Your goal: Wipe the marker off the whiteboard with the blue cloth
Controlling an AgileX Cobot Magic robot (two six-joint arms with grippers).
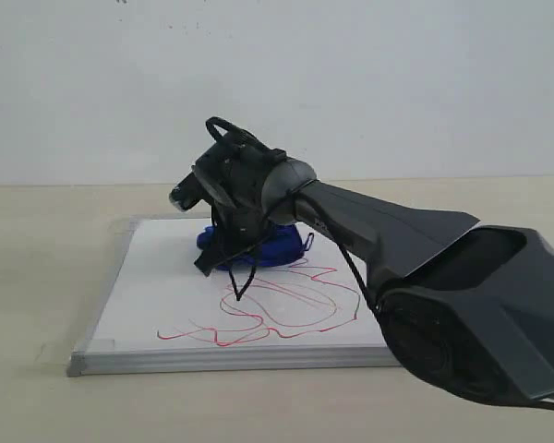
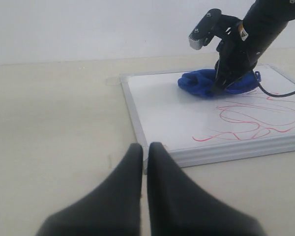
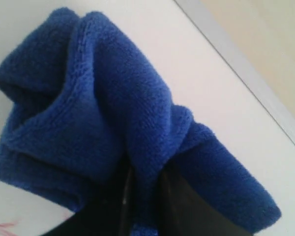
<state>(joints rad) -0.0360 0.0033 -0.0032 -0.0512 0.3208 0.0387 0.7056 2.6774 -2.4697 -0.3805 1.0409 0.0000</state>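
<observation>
Beige surface (image 1: 28,277) carries the whiteboard (image 1: 166,277); right fingers (image 3: 187,211) pinch the blue cloth (image 1: 282,247), bunched on its far side beyond the marker (image 1: 277,314), ready for dragging across; left fingers (image 2: 113,196) pressed together, empty

Beige table (image 1: 37,277) carries 1 whiteboard (image 1: 166,277), lying flat

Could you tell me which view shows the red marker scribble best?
The exterior view: the thin red looping marker scribble shows almost whole. The left wrist view crops it at its edge; the right wrist view catches only a faint trace.
</observation>
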